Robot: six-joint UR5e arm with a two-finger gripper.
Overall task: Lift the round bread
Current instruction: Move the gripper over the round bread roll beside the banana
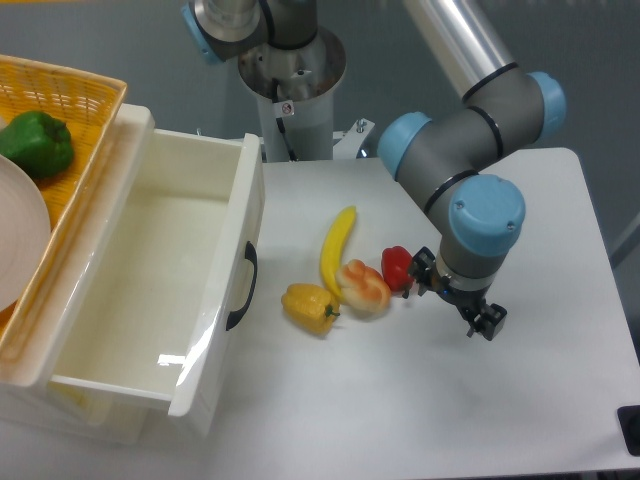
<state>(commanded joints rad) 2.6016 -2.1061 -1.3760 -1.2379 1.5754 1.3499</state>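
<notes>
We start at the gripper (452,298), which hangs low over the table (560,400) at the right of the food cluster. Its fingers look spread, one dark tip near the red bell pepper (397,266) and the other out to the right, with nothing held between them.

The round bread (364,286) lies just left of the red bell pepper, touching or nearly touching it, with the banana (336,248) pressed along its far-left side and the yellow bell pepper (310,307) close on its near-left.

That crowding is our worry. Coming in from the right, a finger could strike the red pepper first and shove it into the bun, or close on the pepper instead. The bun's glossy, rounded surface may also let it squirt out of a shallow pinch and roll.

The table is smooth white and offers little friction. Further left an open white drawer (150,290) stands, and beyond it a yellow basket (70,95) holding a green pepper (37,144).
</notes>
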